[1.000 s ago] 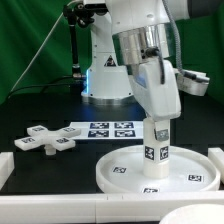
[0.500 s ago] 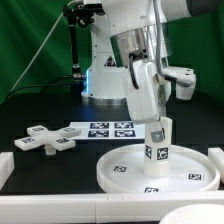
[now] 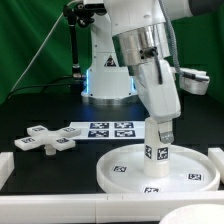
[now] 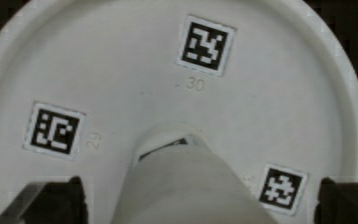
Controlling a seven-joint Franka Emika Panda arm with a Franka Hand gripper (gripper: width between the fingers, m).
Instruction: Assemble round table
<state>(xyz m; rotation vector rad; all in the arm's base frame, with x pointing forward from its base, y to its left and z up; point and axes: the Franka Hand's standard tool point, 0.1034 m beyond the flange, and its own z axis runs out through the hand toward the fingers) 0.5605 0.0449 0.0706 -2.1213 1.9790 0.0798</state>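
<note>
Nearest, disc: the disc [image 3: 185, 160] lies flat at the near right, rim and tags up.
Leg: the leg [image 3: 157, 152] stands upright at the disc's centre, with its foot on the disc.
Gripper: the gripper [image 3: 158, 127] hangs directly over the leg and straddles its top. In the wrist view the leg sits between the dark fingertips [image 4: 48, 203], with a gap on each side, so it is released.
Step in hand: judged to be seating the leg in the middle of the disc.
Next move: probably calls for keeping the leg vertical while turning it about its own axis, without skidding the disc. The cross would follow.
Cross-shaped piece: the cross-shaped piece [image 3: 45, 140] lies flat at the left, well apart from the gripper.
Marker board: the marker board [image 3: 105, 129] lies just right of the cross-shaped piece, slightly farther back.
Farthest: the robot base [image 3: 105, 80] is behind everything else.
</note>
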